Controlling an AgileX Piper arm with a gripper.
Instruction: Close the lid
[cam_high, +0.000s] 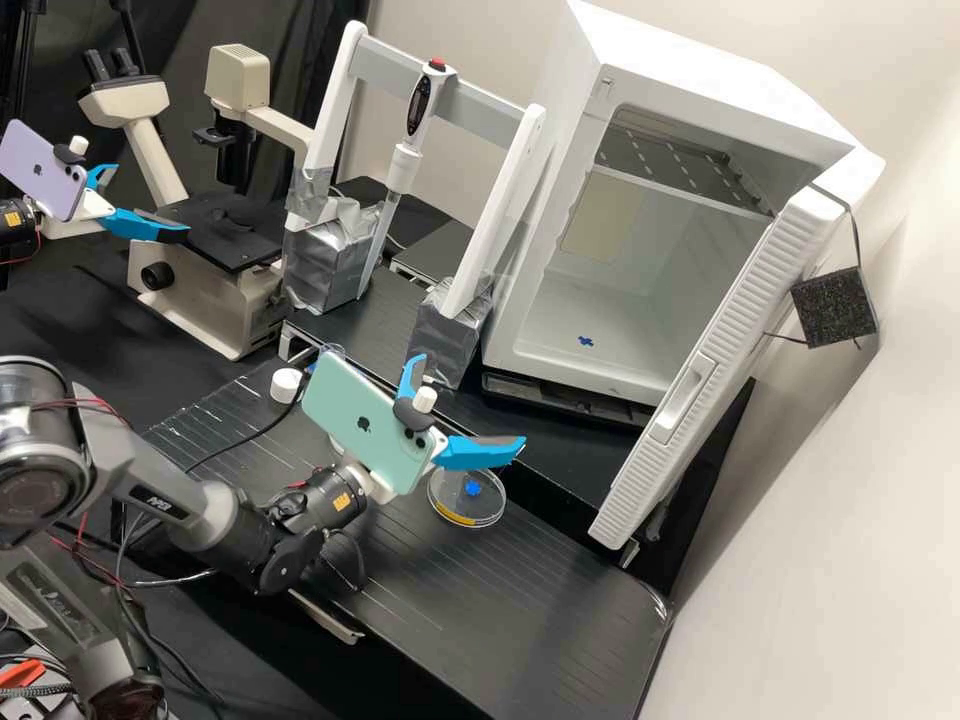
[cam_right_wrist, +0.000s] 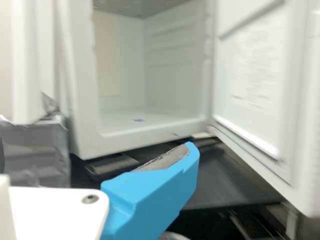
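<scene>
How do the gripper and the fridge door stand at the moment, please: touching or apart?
Apart. The high view shows it: the gripper is short of the fridge door, with dark bench visible between them.

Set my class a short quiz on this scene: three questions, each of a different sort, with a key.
1. True or false: the white cabinet has its door standing open.
2. Multiple choice: what colour is the small patch on the cabinet's inside floor?
a) red
b) blue
c) yellow
3. Fill the gap with "apart" or "together": the tips of the arm's two blue fingers are ____.

Key: 1 true; 2 b; 3 apart.
</scene>
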